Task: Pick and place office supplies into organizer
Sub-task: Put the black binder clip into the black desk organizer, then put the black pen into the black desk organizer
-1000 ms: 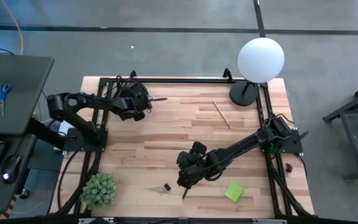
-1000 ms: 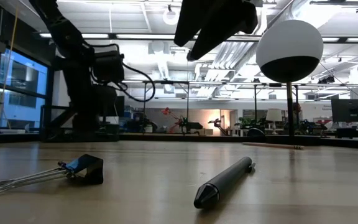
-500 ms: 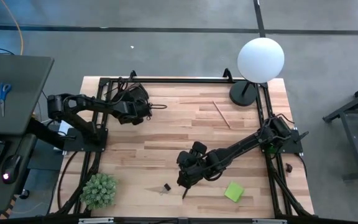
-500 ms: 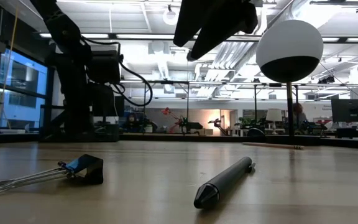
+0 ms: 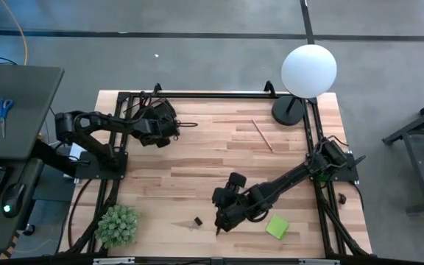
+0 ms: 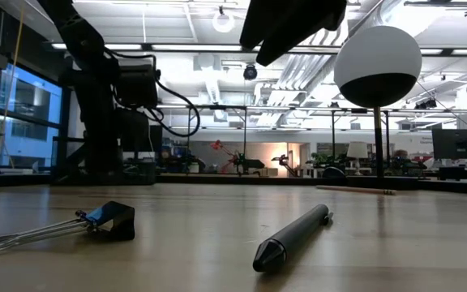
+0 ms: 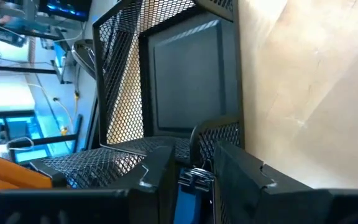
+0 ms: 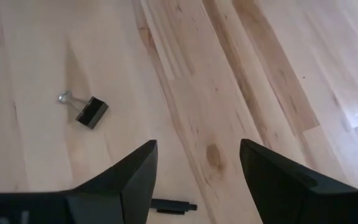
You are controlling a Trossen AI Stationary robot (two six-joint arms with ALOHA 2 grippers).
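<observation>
- The right gripper [image 8: 194, 180] is held spread and empty directly above the black pen [image 8: 173, 205].
- A binder clip [image 8: 86, 110] lies near the pen; a skewed descent risks rolling it.
- The left gripper [image 7: 194, 177], at the mesh organizer [image 7: 166, 81], appears clenched on a blue item [image 7: 188, 202]; fouling the mesh is possible.

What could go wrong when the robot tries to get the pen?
The right gripper is open above the pen, which could roll away if one finger nudges it. The binder clip lies close by and might get bumped. The left gripper holds something blue over the mesh organizer; it could drop badly.
</observation>
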